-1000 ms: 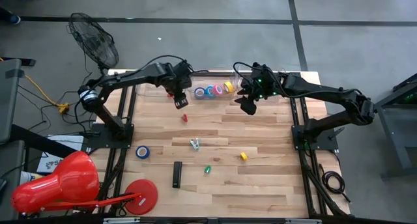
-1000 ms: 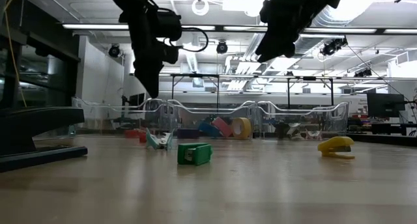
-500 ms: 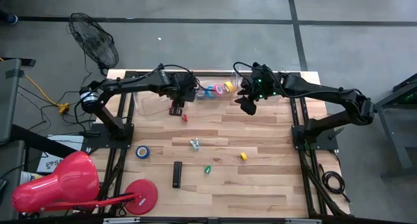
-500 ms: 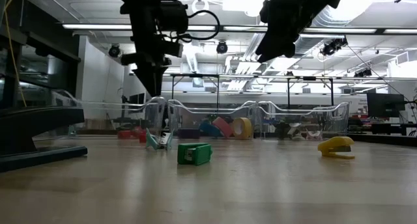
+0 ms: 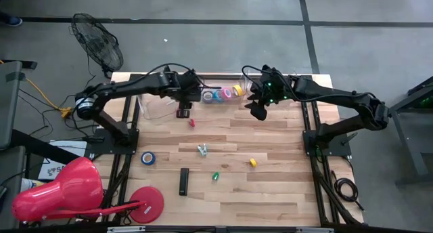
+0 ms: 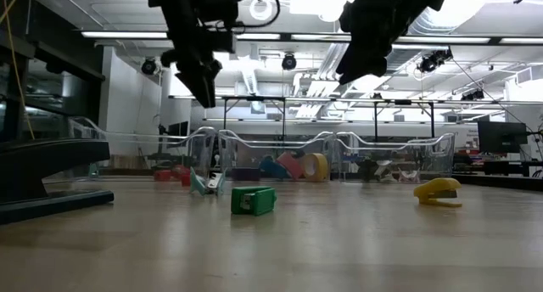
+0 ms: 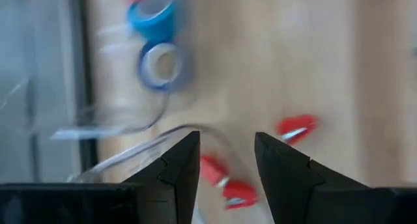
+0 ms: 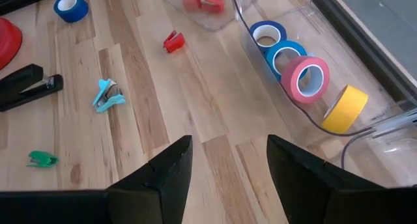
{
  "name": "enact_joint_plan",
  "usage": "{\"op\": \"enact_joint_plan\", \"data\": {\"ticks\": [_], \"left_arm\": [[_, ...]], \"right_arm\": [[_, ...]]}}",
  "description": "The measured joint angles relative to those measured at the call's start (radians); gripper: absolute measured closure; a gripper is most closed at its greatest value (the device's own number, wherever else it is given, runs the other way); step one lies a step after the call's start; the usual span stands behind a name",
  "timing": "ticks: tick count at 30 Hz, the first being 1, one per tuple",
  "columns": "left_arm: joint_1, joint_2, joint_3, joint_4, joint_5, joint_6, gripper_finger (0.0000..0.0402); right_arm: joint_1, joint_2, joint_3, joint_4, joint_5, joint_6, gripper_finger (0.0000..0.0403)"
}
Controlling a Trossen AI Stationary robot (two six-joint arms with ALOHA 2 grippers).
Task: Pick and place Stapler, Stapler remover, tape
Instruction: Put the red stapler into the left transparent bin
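Observation:
My left gripper (image 5: pixel 184 99) hangs open above the left end of the clear tray (image 5: pixel 157 106). Two small red staplers lie in the tray below its fingers, untouched. A third red stapler (image 5: pixel 191 123) lies on the wood just outside. Blue, pink and yellow tape rolls (image 8: pixel 306 77) stand on edge in the tray's middle. One blue tape roll (image 5: pixel 147 158), a teal remover (image 5: pixel 202 150) and the black stapler (image 5: pixel 184 181) lie on the table. My right gripper (image 5: pixel 257 111) hovers open beside the tray, holding nothing.
A small green stapler (image 5: pixel 216 176) and a small yellow one (image 5: pixel 253 162) lie on the near half of the table. A flat red disc (image 5: pixel 147 202) sits at the near left corner. The middle of the wooden top holds the teal remover.
My left gripper has gone up from the tray's left end and rolled about its own pointing line, staying open. The red staplers in the tray, in view beside the gripper a second ago, are now hidden under it.

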State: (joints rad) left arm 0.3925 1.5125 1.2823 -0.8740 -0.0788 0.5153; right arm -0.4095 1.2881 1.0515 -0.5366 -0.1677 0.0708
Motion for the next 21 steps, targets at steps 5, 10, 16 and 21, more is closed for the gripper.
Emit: {"op": "enact_joint_plan", "data": {"ticks": [5,10,16,21], "left_arm": [[-0.019,-0.01,0.0,-0.076,0.154,0.127,0.0259],[-0.043,0.02,-0.002,-0.141,0.142,0.26,0.0259],[-0.059,0.062,0.0,-0.1,0.172,0.329,0.0259],[-0.061,0.101,0.0,-0.103,0.201,0.364,0.0256]], "right_arm": [[0.0,0.0,0.0,-0.003,-0.004,0.0,0.0215],[0.0,0.0,0.0,-0.002,-0.004,-0.002,0.0215],[0.0,0.0,0.0,-0.002,-0.004,-0.003,0.0215],[0.0,0.0,0.0,-0.005,-0.004,-0.003,0.0215]]}}
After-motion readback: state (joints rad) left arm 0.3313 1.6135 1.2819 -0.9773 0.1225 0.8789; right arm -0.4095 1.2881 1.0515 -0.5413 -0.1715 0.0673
